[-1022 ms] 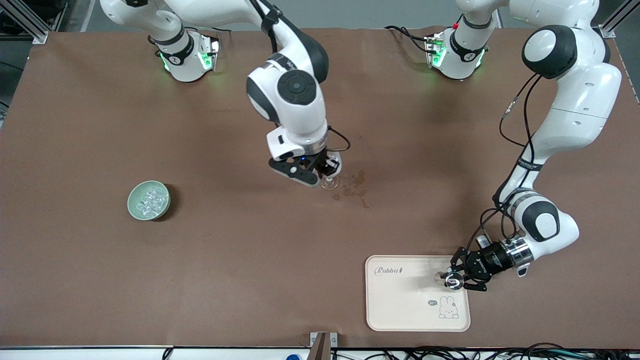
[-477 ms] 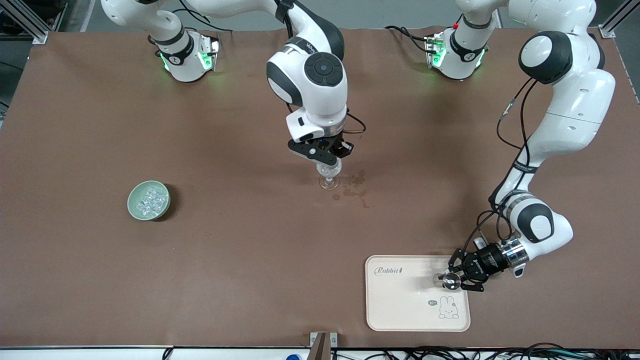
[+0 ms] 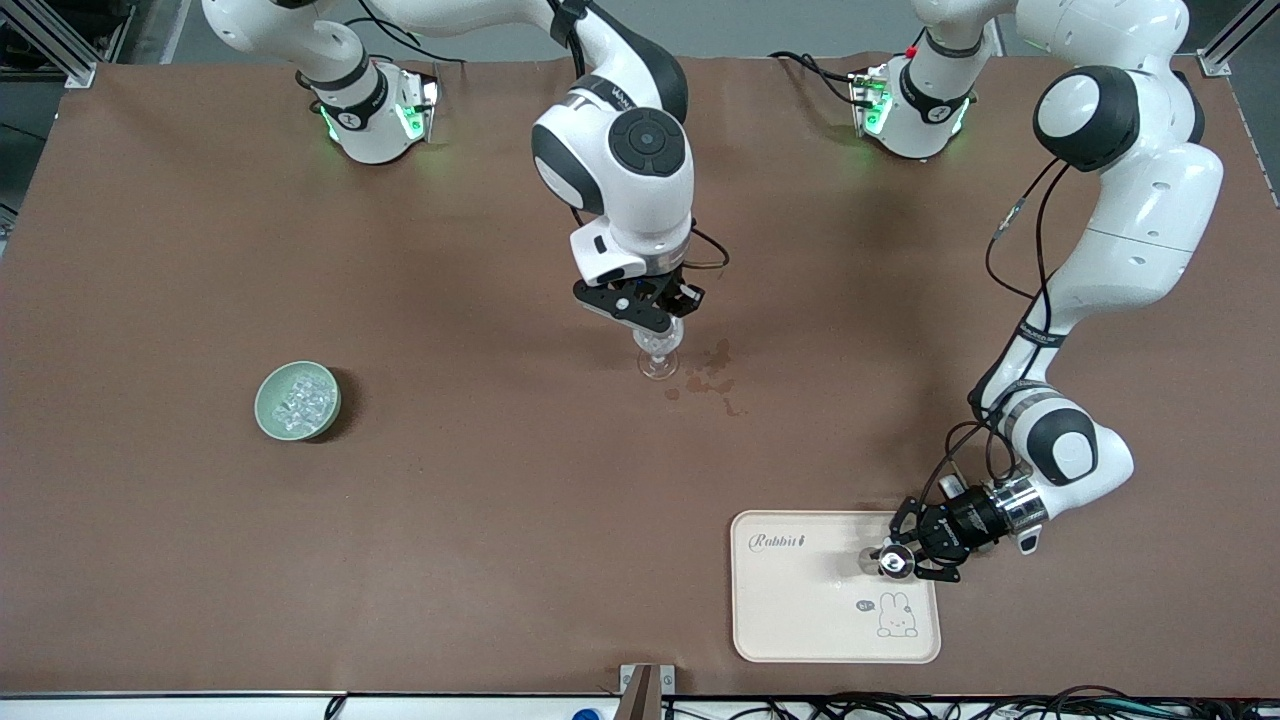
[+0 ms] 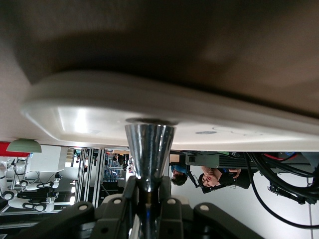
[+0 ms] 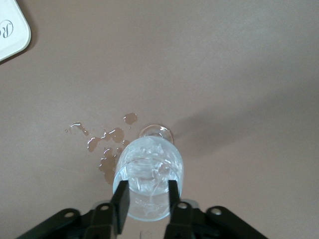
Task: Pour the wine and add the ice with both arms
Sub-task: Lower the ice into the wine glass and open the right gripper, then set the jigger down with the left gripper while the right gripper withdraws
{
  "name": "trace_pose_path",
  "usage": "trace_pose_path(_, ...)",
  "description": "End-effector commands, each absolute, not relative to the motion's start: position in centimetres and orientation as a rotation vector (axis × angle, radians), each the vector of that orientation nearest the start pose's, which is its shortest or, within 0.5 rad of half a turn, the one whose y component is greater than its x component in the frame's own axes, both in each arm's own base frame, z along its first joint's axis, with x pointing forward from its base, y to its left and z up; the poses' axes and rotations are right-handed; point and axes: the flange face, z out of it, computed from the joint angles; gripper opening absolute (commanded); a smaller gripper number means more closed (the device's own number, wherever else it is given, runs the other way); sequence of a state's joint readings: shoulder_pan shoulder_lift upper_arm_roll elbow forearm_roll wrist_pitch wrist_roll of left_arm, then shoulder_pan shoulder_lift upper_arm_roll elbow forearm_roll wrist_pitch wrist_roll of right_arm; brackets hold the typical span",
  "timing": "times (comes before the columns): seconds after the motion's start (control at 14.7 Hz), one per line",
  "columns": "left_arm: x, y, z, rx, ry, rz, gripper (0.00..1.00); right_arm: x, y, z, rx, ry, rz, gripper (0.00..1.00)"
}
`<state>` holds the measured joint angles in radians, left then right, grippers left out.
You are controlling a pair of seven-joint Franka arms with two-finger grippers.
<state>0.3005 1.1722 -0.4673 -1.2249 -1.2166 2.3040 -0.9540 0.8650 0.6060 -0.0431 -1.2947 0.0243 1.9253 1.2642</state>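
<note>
Stemmed glass [image 5: 149,179] clear, glossy — tray [image 3: 800,620] smooth cream plastic — table cover [image 3: 450,500] matt brown.

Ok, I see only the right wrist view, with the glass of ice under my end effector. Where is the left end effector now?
Observer: The left end effector is over the rabbit tray, shut on a metal cup.
Operator: Does the cup touch the tray?
Observer: The left wrist view shows its wide end meeting the tray surface.
Operator: Is there ice in the bowl?
Observer: Yes, the green bowl, toward the right arm's end of the table, holds many ice cubes.
</note>
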Motion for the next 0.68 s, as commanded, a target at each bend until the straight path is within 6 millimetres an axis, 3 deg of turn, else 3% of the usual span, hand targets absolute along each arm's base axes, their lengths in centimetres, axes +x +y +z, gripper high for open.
trace_pose_path(0.0, 75.6, -4.5, 10.9, 1.014, 1.659, -0.791, 0.39, 49.0, 53.9, 39.6, -3.058, 0.677, -0.044, 0.9)
trace_pose_path(0.14, 75.6, -4.5, 11.1, 1.013, 1.66, -0.79, 0.86, 49.8, 53.2, 40.1, -3.055, 0.692, -0.049, 0.96)
trace_pose_path(0.2, 75.6, -4.5, 11.3, 1.024, 1.657, -0.786, 1.0, 50.1, 52.8, 40.6, -3.053, 0.678, -0.059, 0.99)
trace_pose_path(0.34, 75.5, -4.2, 11.2, 1.03, 1.659, -0.784, 1.0, 52.2, 50.6, 41.9, -3.041, 0.664, -0.073, 1.0)
trace_pose_path(0.61, 75.8, -1.3, 14.5, 1.25, 1.65, -0.686, 1.0, 56.5, 42.8, 46.9, -3.065, 0.591, -0.069, 1.0)
